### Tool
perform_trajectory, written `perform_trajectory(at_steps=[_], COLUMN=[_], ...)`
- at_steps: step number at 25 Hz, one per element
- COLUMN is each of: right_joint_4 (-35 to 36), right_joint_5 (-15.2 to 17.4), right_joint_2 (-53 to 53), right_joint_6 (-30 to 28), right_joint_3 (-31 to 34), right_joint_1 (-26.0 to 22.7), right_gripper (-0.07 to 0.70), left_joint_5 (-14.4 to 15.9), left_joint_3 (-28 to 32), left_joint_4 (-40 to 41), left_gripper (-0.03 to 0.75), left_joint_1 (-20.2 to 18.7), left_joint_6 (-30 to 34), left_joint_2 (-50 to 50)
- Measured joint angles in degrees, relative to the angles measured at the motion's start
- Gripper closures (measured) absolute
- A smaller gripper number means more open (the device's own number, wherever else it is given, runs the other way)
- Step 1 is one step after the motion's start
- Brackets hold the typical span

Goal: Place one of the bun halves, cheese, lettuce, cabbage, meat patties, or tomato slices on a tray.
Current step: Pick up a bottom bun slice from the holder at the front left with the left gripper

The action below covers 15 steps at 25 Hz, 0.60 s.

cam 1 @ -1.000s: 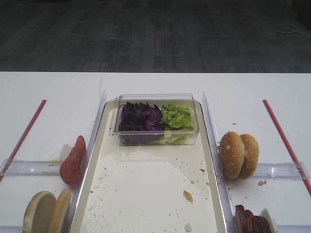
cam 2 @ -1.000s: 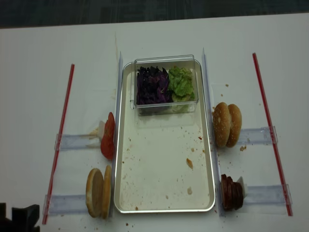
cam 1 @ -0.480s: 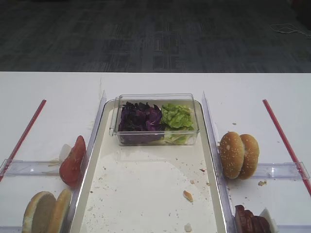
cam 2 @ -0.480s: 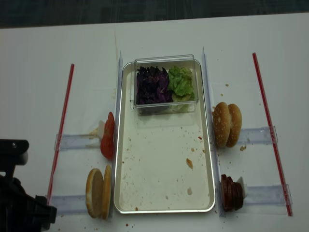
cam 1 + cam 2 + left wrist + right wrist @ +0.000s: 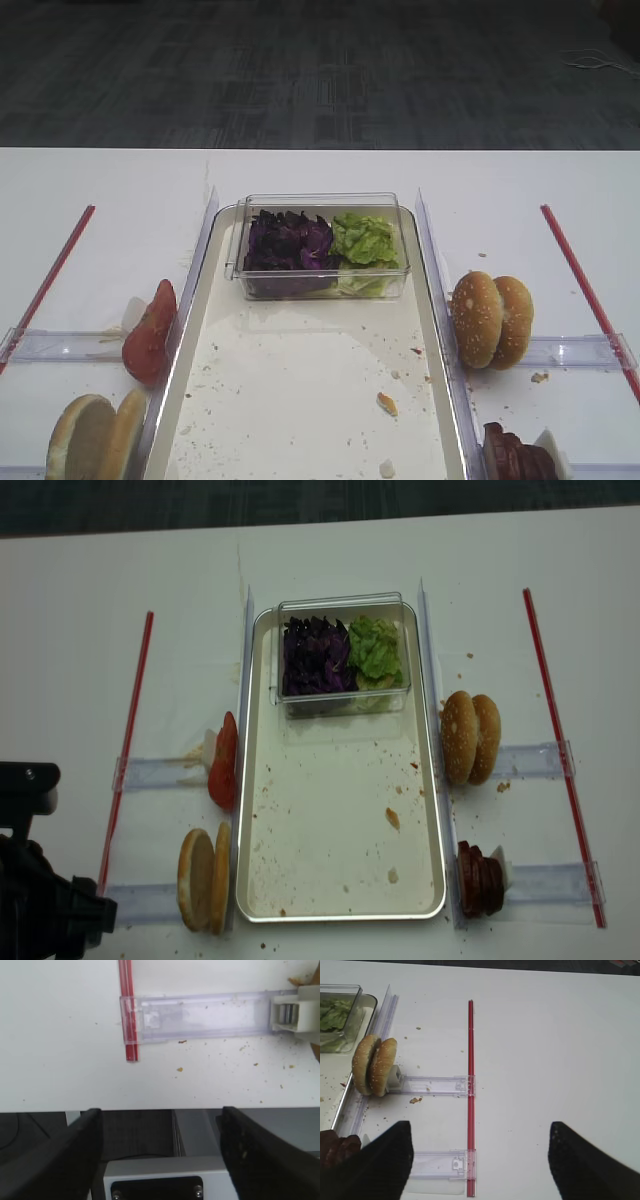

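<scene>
The off-white tray (image 5: pixel 340 830) lies mid-table, its open floor bare but for crumbs. At its far end a clear box holds purple cabbage (image 5: pixel 315 658) and green lettuce (image 5: pixel 376 650). Two plain bun halves (image 5: pixel 203 878) stand on edge left of the tray, with tomato slices (image 5: pixel 223 762) behind them. Meat patties (image 5: pixel 479 880) stand at the right. No cheese shows. My left arm (image 5: pixel 40 900) is at the front-left table edge. In its wrist view the left gripper (image 5: pixel 162 1155) is open and empty. My right gripper (image 5: pixel 480 1160) is open over bare table.
Two sesame buns (image 5: pixel 470 737) stand on edge right of the tray. Red strips (image 5: pixel 125 750) (image 5: pixel 560 750) run along both sides, crossed by clear plastic holders (image 5: pixel 200 1015). The table's front edge runs just ahead of my left fingers.
My left arm has come in from the bottom-left corner to the table's front-left edge, and is still moving. The food has not moved.
</scene>
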Motion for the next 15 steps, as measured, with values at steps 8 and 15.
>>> perform_trajectory(at_steps=[8, 15], right_joint_4=[0.0, 0.0], right_joint_5=[0.0, 0.0], right_joint_2=[0.0, 0.0], right_joint_6=[0.0, 0.0], right_joint_3=[0.0, 0.0], right_joint_1=[0.0, 0.0], right_gripper=[0.041, 0.041], left_joint_5=[-2.71, -3.55], left_joint_3=[-3.78, -7.97], left_joint_4=[0.0, 0.0], left_gripper=[0.225, 0.225], left_joint_1=[0.0, 0.0], left_joint_6=[0.0, 0.0], left_joint_2=[5.91, 13.09])
